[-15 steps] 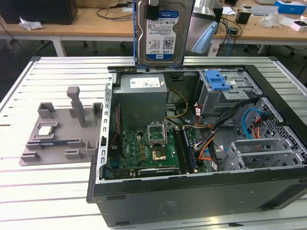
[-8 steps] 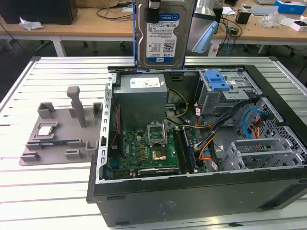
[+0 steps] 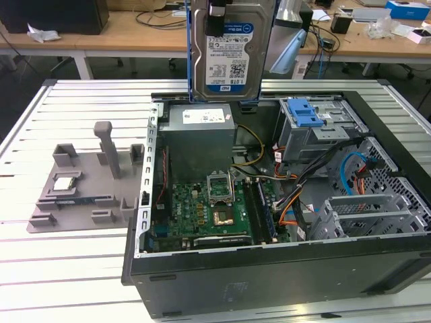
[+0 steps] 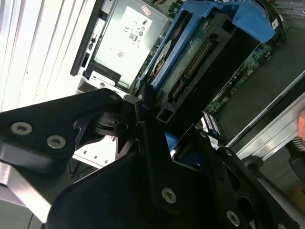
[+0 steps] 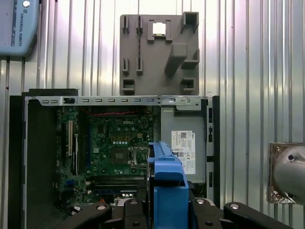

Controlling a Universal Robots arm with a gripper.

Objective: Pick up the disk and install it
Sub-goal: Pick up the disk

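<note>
Exterior view: gripper [image 3: 216, 22] pinching disk [image 3: 232, 64]; disk upright in air above open computer case [image 3: 269, 282], over power supply [image 3: 199, 116].

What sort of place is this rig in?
Probably an electronics lab: open black computer case on a slatted aluminium table, cable-strewn wooden benches behind, a silver blue-framed hard drive gripped above.

The silver disk [image 3: 232, 57], blue-framed with a white-and-blue label, hangs upright in the air above the open computer case [image 3: 269, 277].
</note>
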